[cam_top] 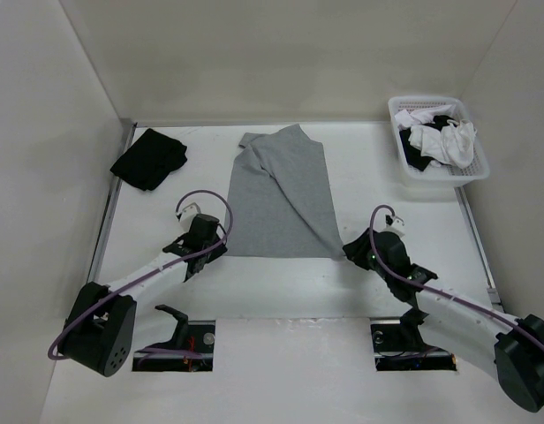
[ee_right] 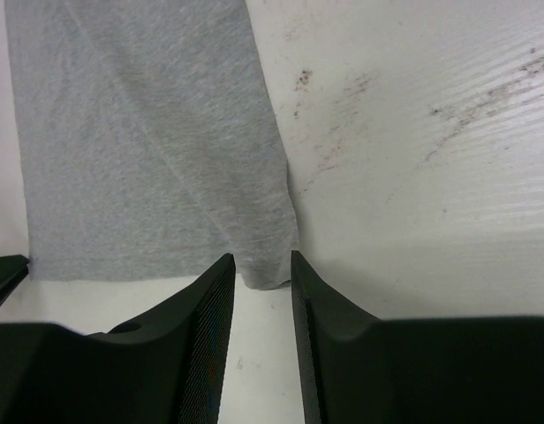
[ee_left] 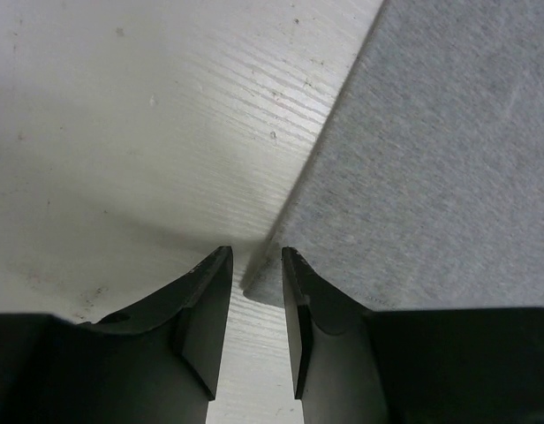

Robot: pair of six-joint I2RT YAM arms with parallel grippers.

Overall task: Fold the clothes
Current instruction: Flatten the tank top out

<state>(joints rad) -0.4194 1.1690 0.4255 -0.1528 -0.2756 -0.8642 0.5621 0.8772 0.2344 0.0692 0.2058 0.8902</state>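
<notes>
Grey knit shirt [cam_top: 281, 190] lies flat, creased by one diagonal fold

The left arm [cam_top: 153, 272] reaches from its base at the near edge of the surface [cam_top: 281, 296], forward and to the right, lying low. The left hand [cam_top: 221, 249] sits just above the surface, its two fingers parted by a narrow gap. The right arm [cam_top: 449, 307] stretches forward and to the left, also low. The right hand [cam_top: 349, 251] has its fingers parted too, with nothing clamped between them.
</notes>
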